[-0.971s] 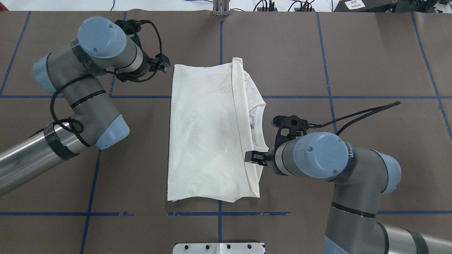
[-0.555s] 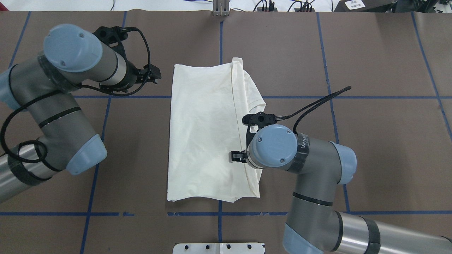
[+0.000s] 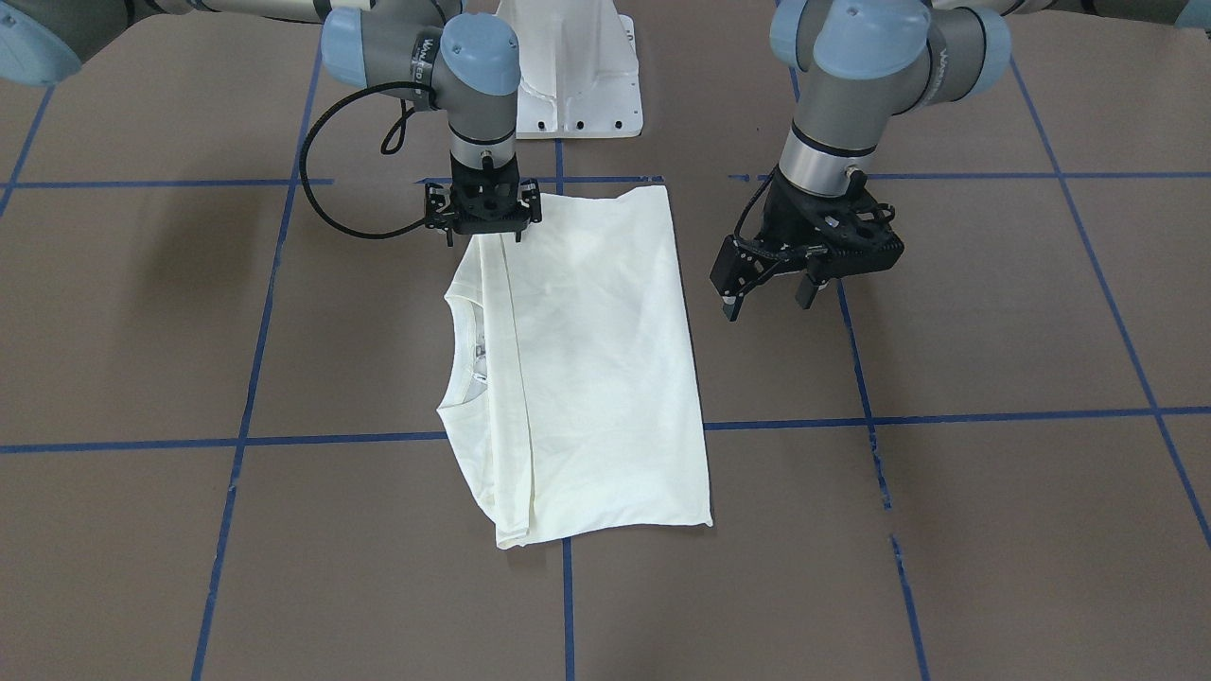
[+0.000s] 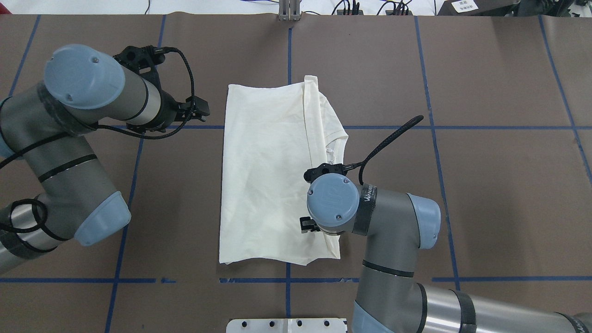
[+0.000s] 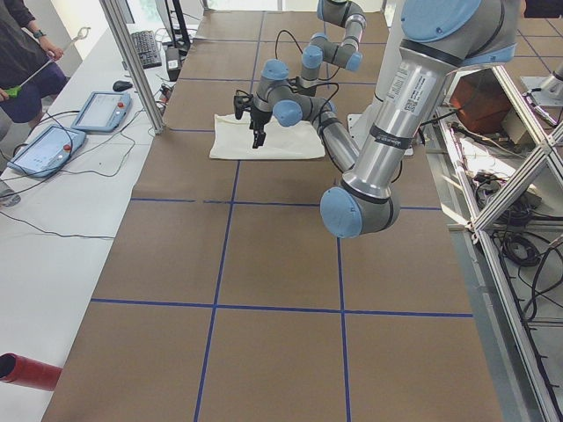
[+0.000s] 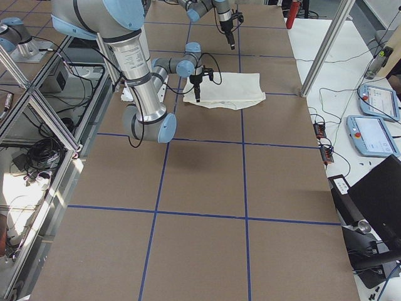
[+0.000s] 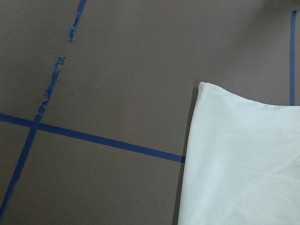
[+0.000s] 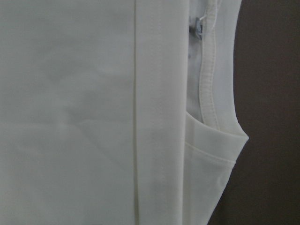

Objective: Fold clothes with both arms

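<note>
Cream jersey, plain side up, the long-sleeved T-shirt [image 4: 268, 175] lies in the middle of the brown counter [image 4: 485, 194], already folded into a long rectangle. Its ribbed collar [image 8: 208, 93] pokes out from under a folded-over layer along the robot's right side. The right pincer [image 3: 482, 235] points straight down over that side, close to the corner nearest the robot. Its fingers look spread and hold nothing, though whether the tips touch the cloth cannot be told. The left pincer [image 3: 768, 301] is released too, its two fingers plainly apart. It hangs above bare counter just beside the shirt's opposite long edge, clear of the fabric. The garment looks light, thin and limp, so it should sag and drape from wherever it is lifted rather than keep its shape. The stacked layers could also slide over one another and undo the folds made so far. A hold would probably be safest at a corner or along an edge, with the fingers pressed low enough against the counter to catch every layer and not just the top sheet. The stitched band [image 8: 154, 117] beside the collar seems thicker and may give a firmer bite. With one arm lifting alone the rectangle would likely skew, so matching holds on both sides seem called for.
</note>
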